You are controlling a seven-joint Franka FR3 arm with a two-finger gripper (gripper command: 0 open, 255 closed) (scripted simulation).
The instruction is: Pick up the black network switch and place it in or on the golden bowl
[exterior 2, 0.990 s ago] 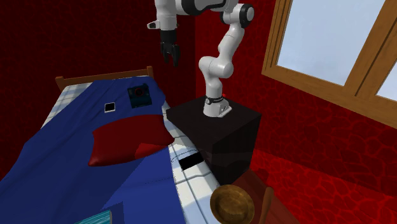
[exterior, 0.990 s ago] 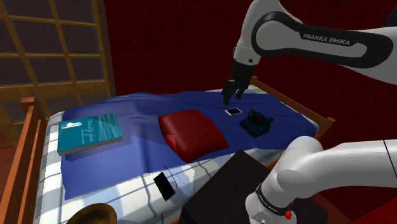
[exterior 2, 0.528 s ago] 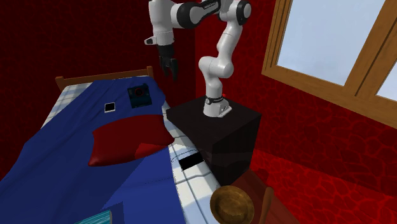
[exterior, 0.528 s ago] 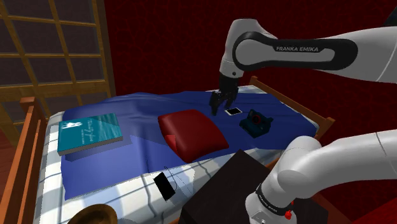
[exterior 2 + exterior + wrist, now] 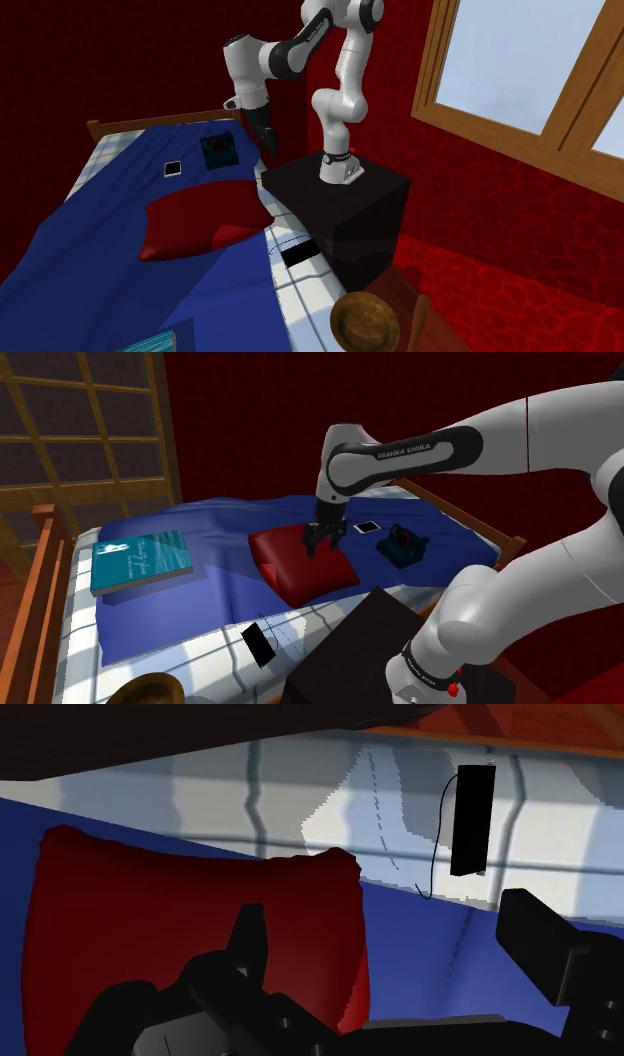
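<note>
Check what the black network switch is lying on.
The network switch lies on the white checked sheet at the bed's edge, just past the blue blanket. The patch of sheet directly beneath it is covered.

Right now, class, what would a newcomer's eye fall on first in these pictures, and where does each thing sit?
The white arm curves over the bed, its open tool above the dark red pillow on the blue blanket. Next come the black network switch on the white sheet near the stand, and the golden bowl just off the bed's edge.
</note>
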